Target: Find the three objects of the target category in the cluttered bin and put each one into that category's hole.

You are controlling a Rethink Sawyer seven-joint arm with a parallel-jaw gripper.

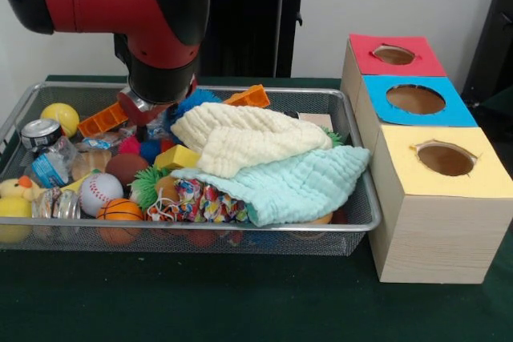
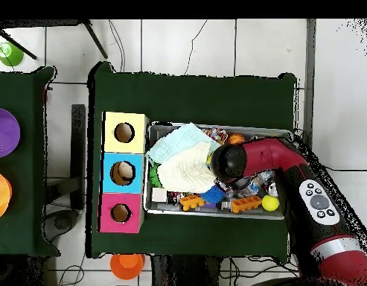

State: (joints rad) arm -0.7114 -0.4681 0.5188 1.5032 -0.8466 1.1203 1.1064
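The silver wire-mesh bin (image 1: pixel 200 230) is full of toys and also shows in the overhead view (image 2: pixel 216 214). A small clear water bottle with a blue label (image 1: pixel 52 167) lies at its left end, with another clear plastic piece (image 1: pixel 90 161) beside it. My gripper (image 1: pixel 143 127) reaches down into the back left part of the bin among the toys, right of the bottle. The arm's red and black wrist (image 2: pixel 229 161) hides it from above. The blue-surround hole (image 1: pixel 415 99) is in the middle wooden box, right of the bin; it also shows in the overhead view (image 2: pixel 122 173).
A cream cloth (image 1: pixel 248 138) and a mint cloth (image 1: pixel 296 182) cover the bin's right half. A silver can (image 1: pixel 40 132), yellow ball (image 1: pixel 60 116), baseball (image 1: pixel 100 191), small basketball (image 1: pixel 122 212) and orange bricks (image 1: pixel 248 98) lie around. Red-surround (image 1: pixel 393 54) and yellow-surround (image 1: pixel 446 158) holes flank the blue one.
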